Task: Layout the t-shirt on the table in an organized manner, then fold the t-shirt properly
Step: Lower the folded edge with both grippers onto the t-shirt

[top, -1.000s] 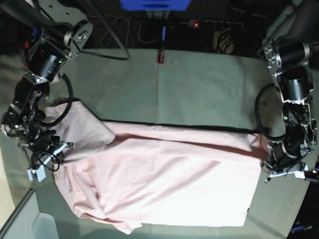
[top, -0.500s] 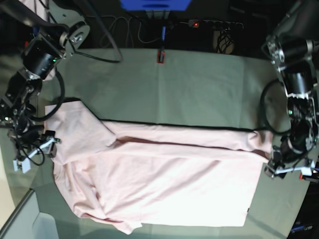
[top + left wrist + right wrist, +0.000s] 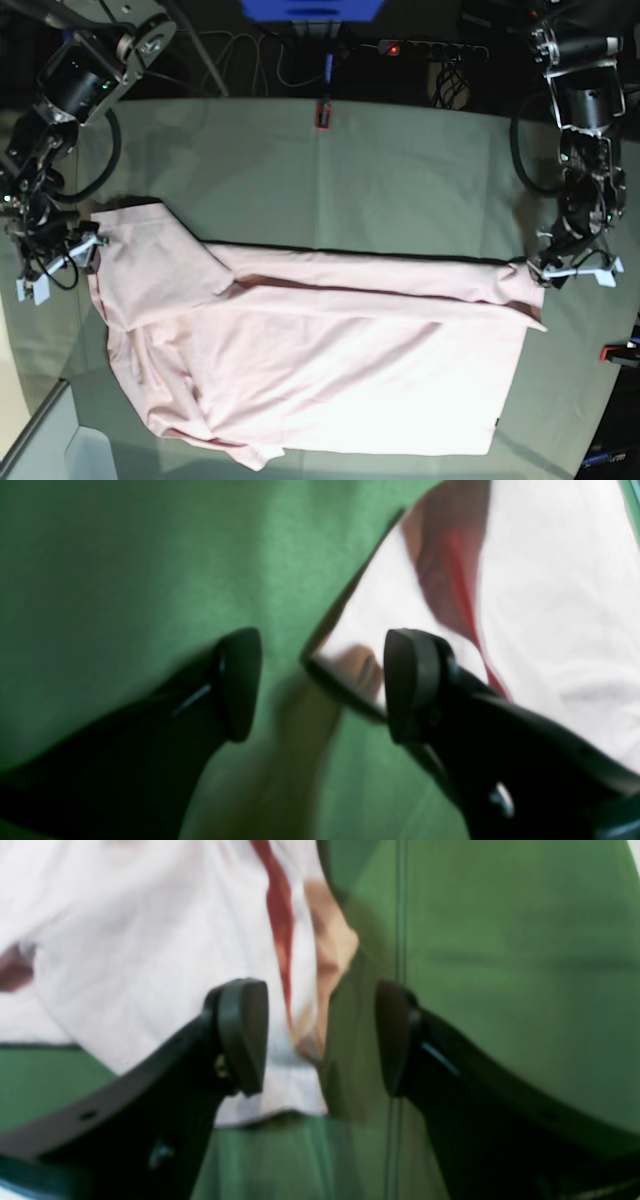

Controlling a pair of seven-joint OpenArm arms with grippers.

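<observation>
**Layout stage: shirt spread, both pincers open and free of cloth**

The table is seen covered in pale grey-green cloth, with a red clamp at its far edge. The t-shirt is laid across the near half of the table, its length running from the left edge toward the right edge. A long fold line is noted along its far side, and a sleeve is turned over at the left end. No lettering is visible, so the printed face is judged to be downward.

The step in hand is judged to be the laying-out; no proper fold is yet made. The next move is judged to call for fresh grips on the cloth so that the doubled far side and the bunched near left corner can be flattened.

The left gripper is held low at the shirt's far corner by the right edge, jaws wide apart, one over bare table, one over cloth, nothing gripped. The right gripper is held likewise at the sleeve end by the left edge, jaws parted and empty, straddling the cloth's edge.
</observation>
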